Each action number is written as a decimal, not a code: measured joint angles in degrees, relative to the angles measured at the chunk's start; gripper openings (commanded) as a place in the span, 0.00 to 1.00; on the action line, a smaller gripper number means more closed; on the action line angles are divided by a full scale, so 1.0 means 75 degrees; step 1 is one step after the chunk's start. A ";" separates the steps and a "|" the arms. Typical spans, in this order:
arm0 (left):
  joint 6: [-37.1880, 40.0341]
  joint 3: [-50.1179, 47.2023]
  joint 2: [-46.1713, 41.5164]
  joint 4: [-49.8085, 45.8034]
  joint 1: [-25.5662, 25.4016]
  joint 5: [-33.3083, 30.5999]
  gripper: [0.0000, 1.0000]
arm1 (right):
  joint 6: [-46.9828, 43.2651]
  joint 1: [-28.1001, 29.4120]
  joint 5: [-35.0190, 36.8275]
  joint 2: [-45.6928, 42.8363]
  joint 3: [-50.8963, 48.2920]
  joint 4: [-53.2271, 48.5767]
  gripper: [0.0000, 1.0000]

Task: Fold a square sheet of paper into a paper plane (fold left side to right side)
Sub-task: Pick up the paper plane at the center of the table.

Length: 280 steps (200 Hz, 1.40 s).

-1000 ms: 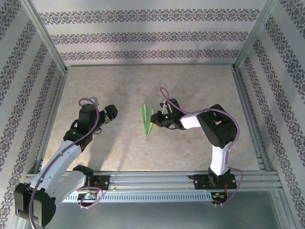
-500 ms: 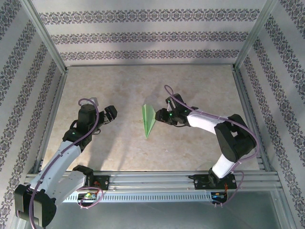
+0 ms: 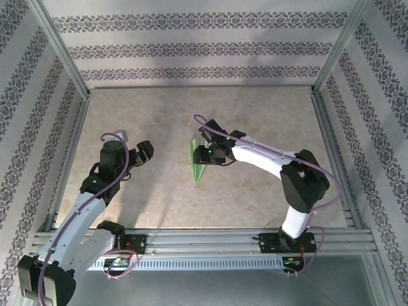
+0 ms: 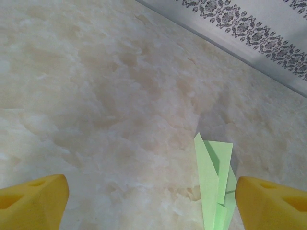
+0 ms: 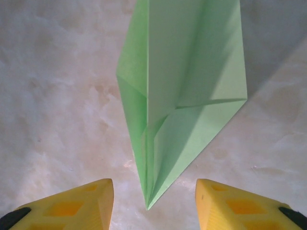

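Your top view hides the upper part of the plane (image 3: 197, 171) under the right gripper (image 3: 203, 153), and you cannot make out that gripper's fingers there. On the right wrist camera the plane (image 5: 182, 96) is cut off at the top edge, and the yellow fingers (image 5: 72, 206) run off the bottom. The left wrist camera crops the plane (image 4: 216, 182) at the bottom.

Your right gripper (image 5: 153, 189) is partly open with nothing held; the plane's sharp tip points into the gap between its fingers. Your left gripper (image 3: 145, 151) is wide apart and empty, well to the left of the plane.

The plane lies flat near the middle of the table (image 3: 255, 115).

Since half a second ago your right arm has swung left, from just beside the plane to over it. The plane has not moved.
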 measured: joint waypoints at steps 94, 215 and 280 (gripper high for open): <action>0.0108 -0.0073 -0.0146 -0.0076 0.0009 -0.0038 0.91 | 0.0003 0.0262 0.0003 0.0886 0.0650 -0.0321 0.43; 0.0111 -0.0175 -0.0146 -0.0134 0.0050 -0.0038 0.92 | 0.0000 0.0265 0.0146 0.1486 0.0968 -0.0402 0.32; 0.0134 -0.0175 -0.0146 -0.0160 0.0050 -0.0038 0.92 | -0.0006 0.0265 0.0321 0.1868 0.1122 -0.0463 0.26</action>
